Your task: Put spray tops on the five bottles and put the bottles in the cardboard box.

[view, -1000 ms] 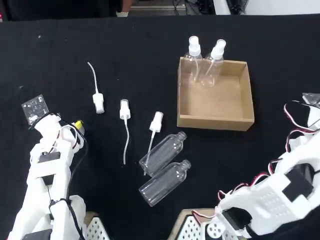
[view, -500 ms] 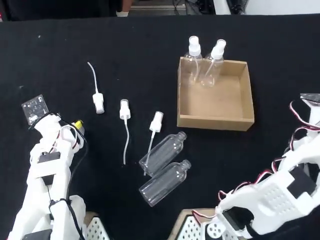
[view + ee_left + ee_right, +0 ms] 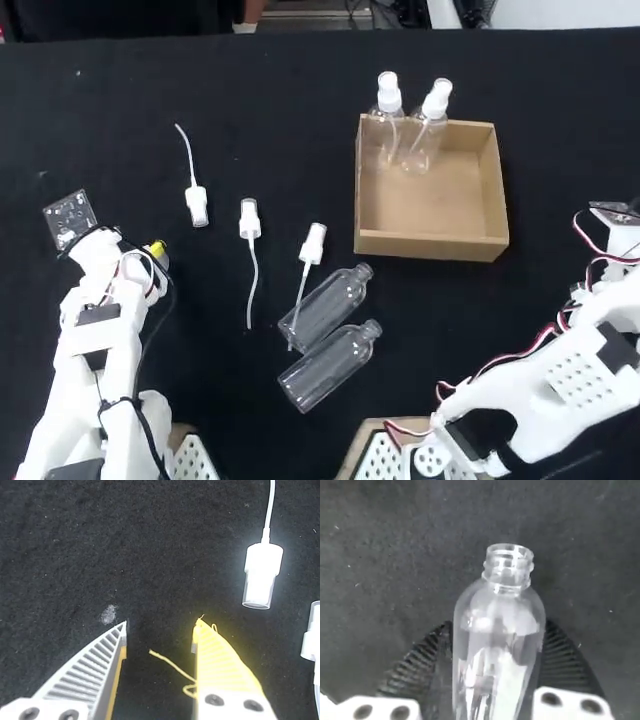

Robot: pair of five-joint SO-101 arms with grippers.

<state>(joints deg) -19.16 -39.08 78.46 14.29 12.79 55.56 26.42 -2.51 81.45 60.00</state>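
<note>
Two capped bottles stand in the cardboard box. Three spray tops and two bare bottles lie on the table. The right gripper clamps a third bare bottle; the left gripper gapes empty near a top.

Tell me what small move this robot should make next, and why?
Probably the left gripper should ease toward the nearest spray top and close on it. Its jaws stand open and empty, while the right gripper grips an uncapped bottle that needs a top.
</note>
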